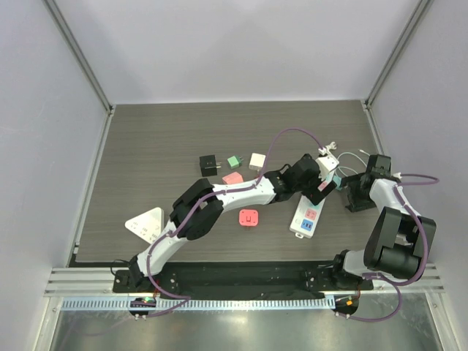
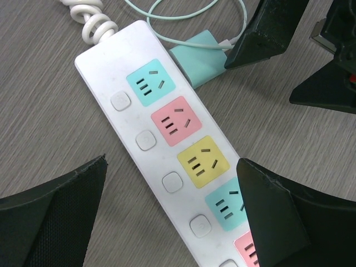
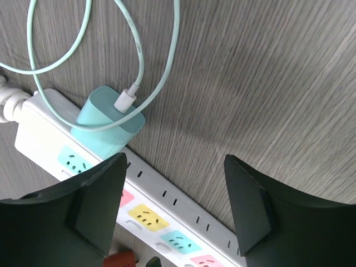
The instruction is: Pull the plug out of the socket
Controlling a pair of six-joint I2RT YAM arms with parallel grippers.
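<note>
A white power strip (image 2: pixel 139 119) with coloured sockets lies diagonally on the table; it also shows in the top view (image 1: pixel 307 216) and the right wrist view (image 3: pixel 183 208). A teal plug (image 2: pixel 196 61) with a pale green cable sits in the strip's side near its cord end, seen too in the right wrist view (image 3: pixel 108 125) and the top view (image 1: pixel 336 180). My left gripper (image 2: pixel 172 167) is open, straddling the strip's middle; in the top view (image 1: pixel 320 189) it hovers over the strip's far end. My right gripper (image 3: pixel 172 194) is open beside the plug, not touching it, and also shows in the top view (image 1: pixel 352 191).
Loose adapters lie left of the strip: black (image 1: pixel 208 166), green (image 1: pixel 234 161), white (image 1: pixel 257 161), pink (image 1: pixel 232 178) and red (image 1: pixel 248 217). A white triangular piece (image 1: pixel 146 223) sits at the front left. The strip's coiled white cord (image 2: pixel 92 22) and the green cable (image 3: pixel 61 55) trail at its far end.
</note>
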